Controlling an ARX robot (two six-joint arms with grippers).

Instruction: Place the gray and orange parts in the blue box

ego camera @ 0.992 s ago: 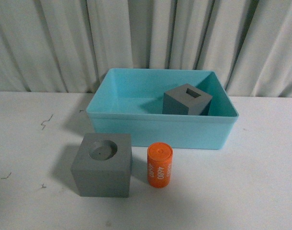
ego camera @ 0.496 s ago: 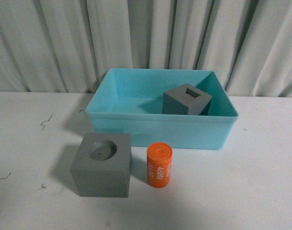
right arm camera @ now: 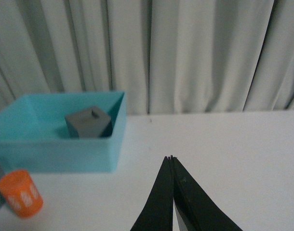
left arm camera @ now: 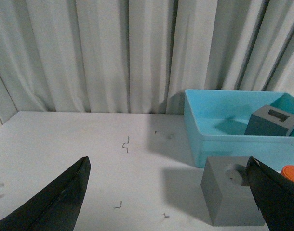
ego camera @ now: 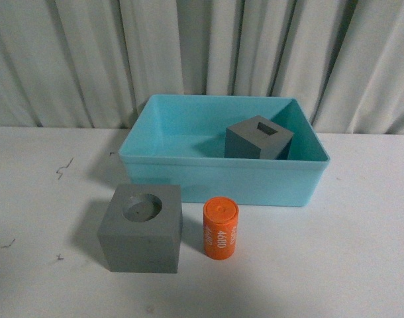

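Front: the box (ego camera: 155, 169), upper centre, holds the slotted cube (ego camera: 258, 138) at its right. The recessed cube (ego camera: 141, 228) and cylinder (ego camera: 220, 228) stand lower centre on the worktop (ego camera: 334, 265), just beside each other. No arm shows here.

Left wrist: left jaws wide, empty, in the lower corners.

Right wrist: right jaws pressed together, empty, bottom centre.

Gripping the recessed cube could well topple the neighbouring cylinder.

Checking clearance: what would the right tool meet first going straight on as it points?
Likely nothing close: the shut right tool points over bare table toward the curtain, with the blue box and orange cylinder off to the side. Depth is unclear.
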